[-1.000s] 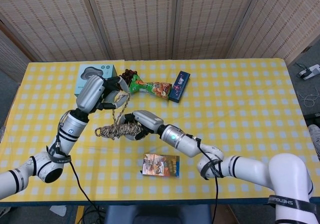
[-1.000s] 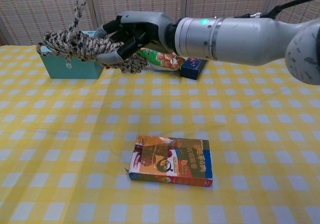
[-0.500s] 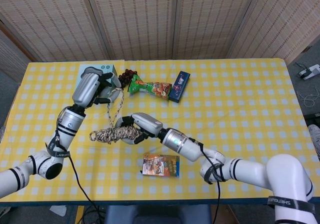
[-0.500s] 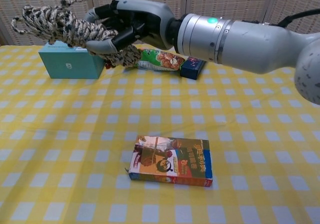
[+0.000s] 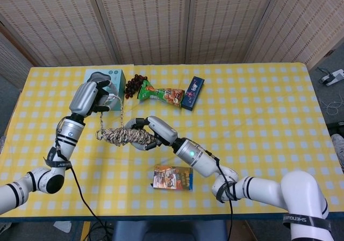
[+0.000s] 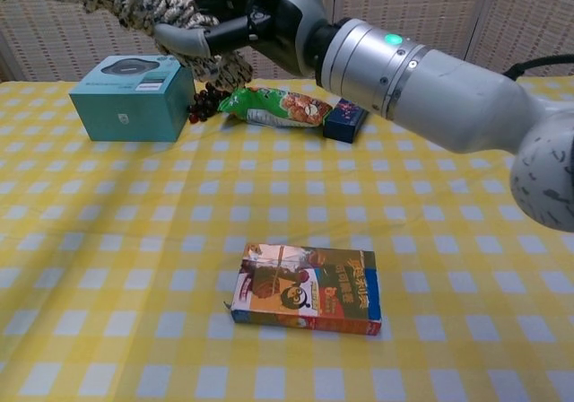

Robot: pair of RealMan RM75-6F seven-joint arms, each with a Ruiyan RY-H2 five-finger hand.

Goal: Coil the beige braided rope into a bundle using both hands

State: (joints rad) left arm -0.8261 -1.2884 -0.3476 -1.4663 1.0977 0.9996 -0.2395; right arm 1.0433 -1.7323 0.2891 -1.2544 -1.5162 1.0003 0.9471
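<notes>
The beige braided rope [image 5: 124, 135] is wound into a thick bundle held in the air above the table. My right hand [image 5: 152, 133] grips the bundle's right end, fingers wrapped around the coils; in the chest view the right hand [image 6: 240, 21] and the rope [image 6: 134, 0] sit at the top left edge. Two strands rise from the bundle to my left hand [image 5: 95, 95], which pinches them just in front of the teal box. The left hand barely shows in the chest view.
A teal box [image 5: 105, 79], dark grapes [image 5: 134, 83], a green snack bag [image 5: 159, 94] and a dark blue packet [image 5: 193, 92] line the table's far side. A colourful carton [image 5: 172, 177] lies flat near the front of the yellow checked table [image 5: 258, 117].
My right hand has risen with the rope, while my left hand has sunk and shifted left. The bundle has climbed toward the chest camera's top edge, and the left hand has drawn back toward the teal box.
</notes>
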